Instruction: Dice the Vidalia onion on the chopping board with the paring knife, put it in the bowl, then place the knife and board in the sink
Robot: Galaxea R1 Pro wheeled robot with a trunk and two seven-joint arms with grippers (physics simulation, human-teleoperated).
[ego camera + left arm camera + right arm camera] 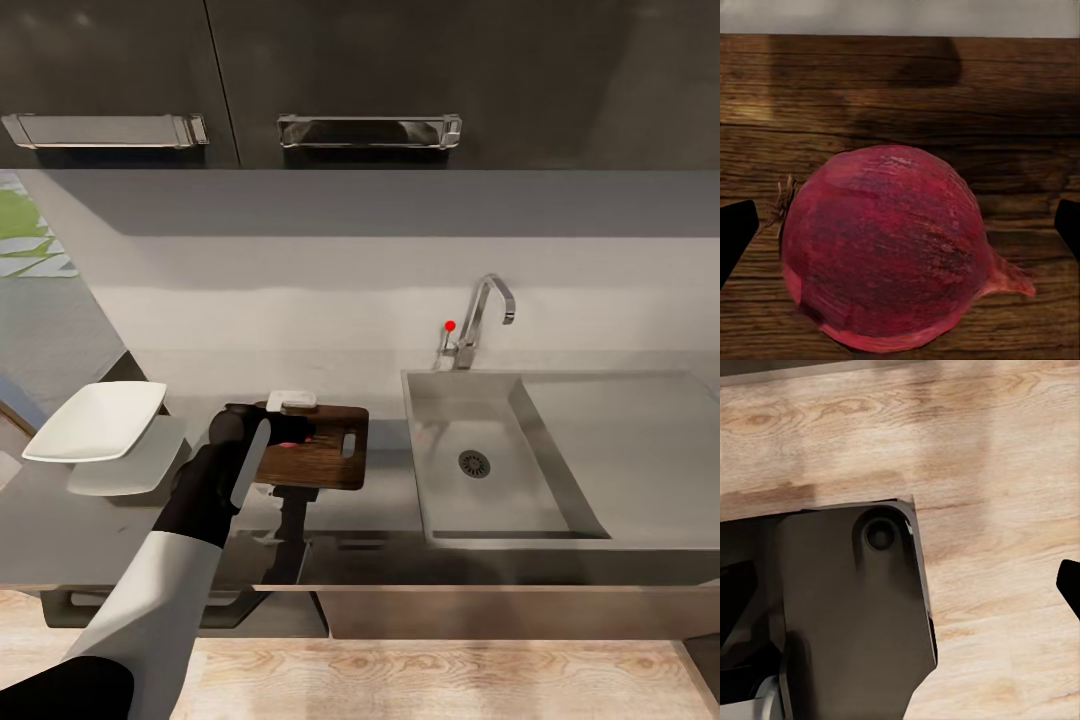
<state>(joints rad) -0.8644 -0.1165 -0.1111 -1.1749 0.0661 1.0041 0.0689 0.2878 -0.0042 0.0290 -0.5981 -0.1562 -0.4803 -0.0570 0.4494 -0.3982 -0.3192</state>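
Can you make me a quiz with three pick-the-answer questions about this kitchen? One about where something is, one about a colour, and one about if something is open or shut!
1. Where is the onion?
A. In the sink
B. On the chopping board
C. In the bowl

2. What colour is the knob by the tap?
A. Red
B. Blue
C. Green

3. How are the left gripper's jaws?
A. Shut tight on the onion
B. Holding the knife
C. Open, one on each side of the onion

Answers:
1 B: the left wrist view shows it lying on the chopping board.
2 A: a red knob sits beside the tap above the sink.
3 C: the left gripper has its jaws at the view's far edges, apart from the onion.
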